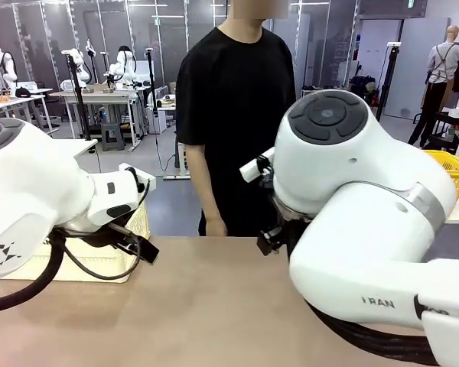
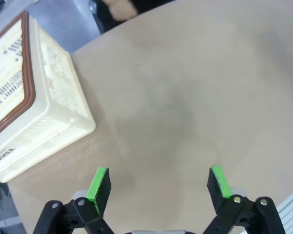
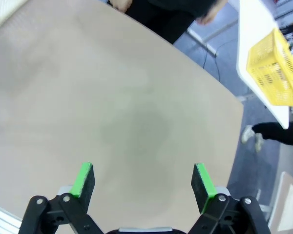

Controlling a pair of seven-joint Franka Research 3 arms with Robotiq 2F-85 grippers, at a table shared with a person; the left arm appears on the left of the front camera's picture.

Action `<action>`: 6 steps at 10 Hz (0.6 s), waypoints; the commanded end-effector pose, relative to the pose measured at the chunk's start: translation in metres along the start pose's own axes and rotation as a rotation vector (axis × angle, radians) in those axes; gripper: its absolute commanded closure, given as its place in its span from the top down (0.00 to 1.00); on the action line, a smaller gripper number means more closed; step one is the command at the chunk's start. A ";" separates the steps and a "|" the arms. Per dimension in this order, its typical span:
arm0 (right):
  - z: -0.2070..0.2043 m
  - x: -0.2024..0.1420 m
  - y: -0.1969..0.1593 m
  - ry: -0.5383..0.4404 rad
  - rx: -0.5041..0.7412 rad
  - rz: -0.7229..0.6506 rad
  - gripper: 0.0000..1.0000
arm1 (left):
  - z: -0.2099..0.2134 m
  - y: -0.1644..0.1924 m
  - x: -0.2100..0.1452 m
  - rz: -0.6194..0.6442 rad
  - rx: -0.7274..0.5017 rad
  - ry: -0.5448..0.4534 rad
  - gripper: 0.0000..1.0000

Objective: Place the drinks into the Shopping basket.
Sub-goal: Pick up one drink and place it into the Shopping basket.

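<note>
Nearest the cameras, both pairs of jaws stand wide apart with nothing between them. The left jaws show their green pads (image 2: pixel 98 187) over bare tan desk (image 2: pixel 195 97), and the right jaws show the same over another stretch of it. In the front view the left arm (image 1: pixel 30 191) hangs over the desk's left edge and the right arm (image 1: pixel 367 199) bulks over its right side.

Next out is the Shopping basket (image 2: pixel 53 102), cream and slotted with a brown rim, mouth up at the desk's left edge. From the left jaws it lies ahead and toward the left of that wrist's picture, one corner turned toward them and a clear strip of desk between. The picture's edge cuts it, so I cannot tell which way its long axis runs. The left arm is plainly the nearer one. From the right jaws the basket sits across the whole desk (the cream corner (image 3: pixel 2 9) at the top left of the right wrist view is probably it). Which way the drinks lie from either pair of jaws I cannot tell, so the pick cannot yet be judged, though the drop looks like the left arm's job.

The left wrist view gives the basket's rim and lettered side from above. The front view gives a strip of its wall (image 1: pixel 140 225) behind the left wrist.

Farthest, a person (image 1: pixel 237 99) in black stands at the far edge, one hand (image 1: pixel 214 227) hanging by it. A yellow mesh basket (image 3: pixel 273 68) sits off the desk beyond its right edge.
</note>
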State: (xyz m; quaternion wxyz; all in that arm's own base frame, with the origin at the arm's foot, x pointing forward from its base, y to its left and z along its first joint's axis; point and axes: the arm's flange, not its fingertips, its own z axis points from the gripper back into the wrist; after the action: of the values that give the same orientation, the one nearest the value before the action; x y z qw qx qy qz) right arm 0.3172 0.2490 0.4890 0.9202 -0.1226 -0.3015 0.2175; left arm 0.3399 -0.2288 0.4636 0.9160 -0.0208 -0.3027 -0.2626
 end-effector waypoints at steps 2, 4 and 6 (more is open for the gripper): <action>-0.050 -0.029 -0.038 0.131 0.029 -0.076 1.00 | -0.024 0.061 -0.065 0.107 0.024 0.095 1.00; -0.086 -0.052 -0.059 0.178 0.106 -0.133 1.00 | -0.044 0.093 -0.106 0.192 0.091 0.147 1.00; -0.107 -0.067 -0.069 0.218 0.160 -0.212 1.00 | -0.062 0.116 -0.138 0.263 0.091 0.157 1.00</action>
State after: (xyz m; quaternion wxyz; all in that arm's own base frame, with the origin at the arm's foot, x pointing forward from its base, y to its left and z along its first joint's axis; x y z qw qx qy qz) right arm 0.3799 0.1648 0.4131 0.9699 -0.0725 -0.1909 0.1325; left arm 0.4110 -0.1025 0.3980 0.9655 0.0015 -0.2236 -0.1336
